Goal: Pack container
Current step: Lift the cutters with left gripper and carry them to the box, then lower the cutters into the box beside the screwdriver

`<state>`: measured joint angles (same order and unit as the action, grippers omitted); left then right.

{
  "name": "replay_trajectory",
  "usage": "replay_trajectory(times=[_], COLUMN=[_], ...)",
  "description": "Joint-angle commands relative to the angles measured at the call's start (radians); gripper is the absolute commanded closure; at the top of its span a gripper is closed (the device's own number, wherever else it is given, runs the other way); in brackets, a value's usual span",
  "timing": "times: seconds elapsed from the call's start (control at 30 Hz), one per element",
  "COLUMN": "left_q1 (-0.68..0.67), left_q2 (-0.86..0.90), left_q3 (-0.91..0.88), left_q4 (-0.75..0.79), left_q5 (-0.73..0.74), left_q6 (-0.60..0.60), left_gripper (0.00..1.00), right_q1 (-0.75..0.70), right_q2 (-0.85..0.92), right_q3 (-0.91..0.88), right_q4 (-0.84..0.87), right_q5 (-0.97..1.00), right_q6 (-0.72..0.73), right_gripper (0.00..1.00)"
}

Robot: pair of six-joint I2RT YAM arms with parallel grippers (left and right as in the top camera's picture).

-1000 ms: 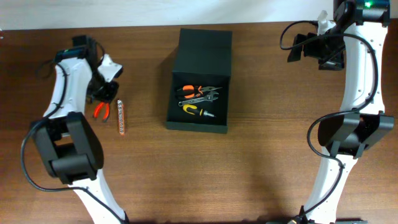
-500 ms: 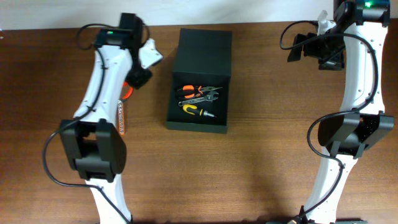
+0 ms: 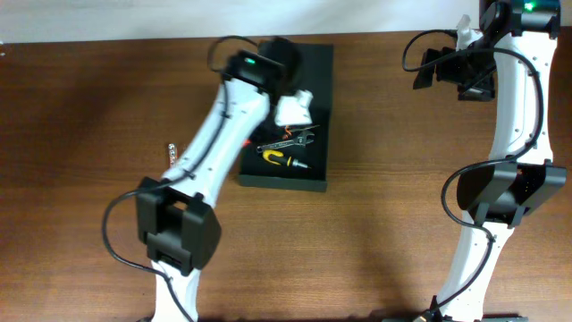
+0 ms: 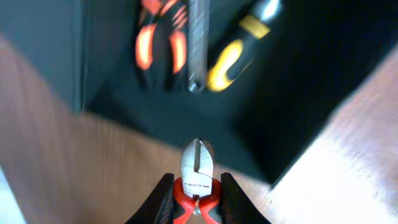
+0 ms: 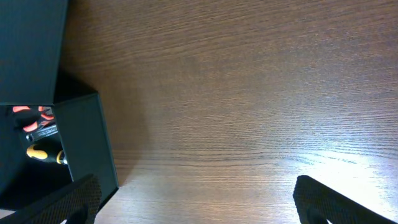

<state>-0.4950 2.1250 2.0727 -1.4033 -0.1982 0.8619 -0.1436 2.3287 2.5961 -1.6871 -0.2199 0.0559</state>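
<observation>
Overhead: high, straight down, whole table (image 3: pixel 384 224). Left wrist: close, looks down into container (image 4: pixel 323 74). Right wrist: farther back, table plus container edge. All share container.

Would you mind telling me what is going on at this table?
The left gripper holds red-handled cutters at the open container's edge, not yet released. Orange pliers, a wrench and a yellow screwdriver already lie inside. The right gripper hangs open off to the side, holding nothing.

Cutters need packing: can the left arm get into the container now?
Probably yes: the lid is open and the left gripper, holding the cutters, hangs at the container with nothing between.
</observation>
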Motion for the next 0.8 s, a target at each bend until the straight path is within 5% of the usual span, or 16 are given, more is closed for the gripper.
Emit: replay_trajectory(times=[0.0,0.4,0.77], left_q1=[-0.051,-0.087,-0.084], left_q2=[0.006,0.007,0.008], left_q3=[0.021,0.021,-0.038], left_q4=[-0.005,0.011,0.029], left_q5=[0.033,0.283,0.314], left_q6=[0.085,0.205,0.254], left_gripper=[0.98,0.98,0.98], right_q1=[-0.001,-0.001,-0.001], right_q2=[-0.037,-0.037,-0.037], right_q3=[-0.006,-0.006,-0.006], right_q4=[-0.001,-0.004,-0.008], right_q5=[-0.005,-0.005,-0.005], right_q6=[0.005,0.005,0.005], right_gripper=[0.01,0.01,0.01])
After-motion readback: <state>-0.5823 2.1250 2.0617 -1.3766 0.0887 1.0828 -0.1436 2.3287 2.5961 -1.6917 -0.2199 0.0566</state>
